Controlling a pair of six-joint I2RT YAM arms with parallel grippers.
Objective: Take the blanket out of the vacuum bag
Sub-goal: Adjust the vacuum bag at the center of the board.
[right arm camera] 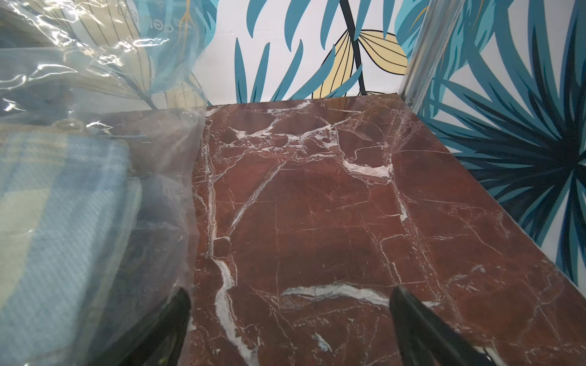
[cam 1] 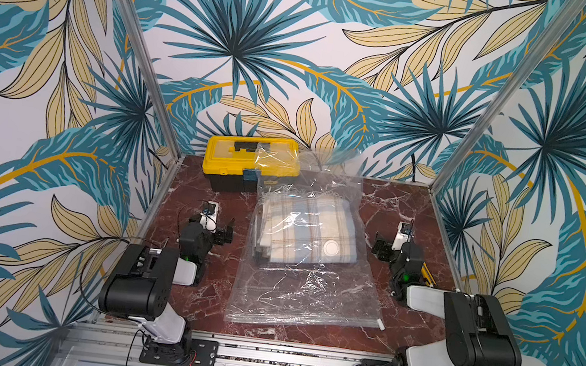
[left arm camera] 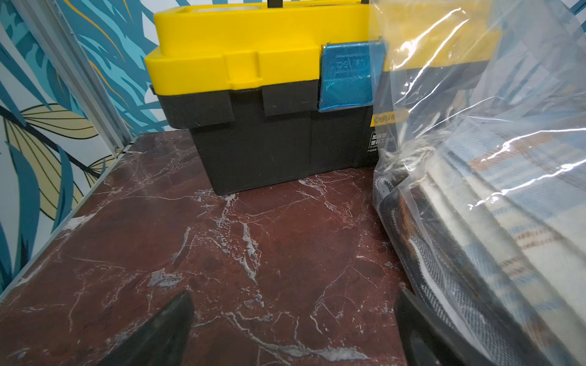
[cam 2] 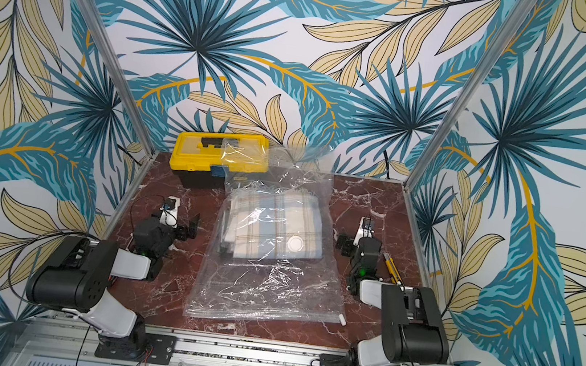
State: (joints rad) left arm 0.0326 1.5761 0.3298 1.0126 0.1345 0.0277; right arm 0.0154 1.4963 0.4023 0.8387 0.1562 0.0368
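Left arm [cam 1: 136, 282] and right arm [cam 1: 475, 328] had black joint housings, white links, green wrist lamps [cam 1: 184, 256] and thin black cables [cam 1: 82, 274]; left gripper [left arm camera: 295, 291] and right gripper [right arm camera: 290, 289] bore black fingers [left arm camera: 168, 329].

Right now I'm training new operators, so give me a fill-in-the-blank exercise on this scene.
The folded blanket lies ____ the vacuum bag.
The left gripper and the right gripper are both ____.
The black toolbox has a ____ lid.
Missing words: inside; open; yellow.
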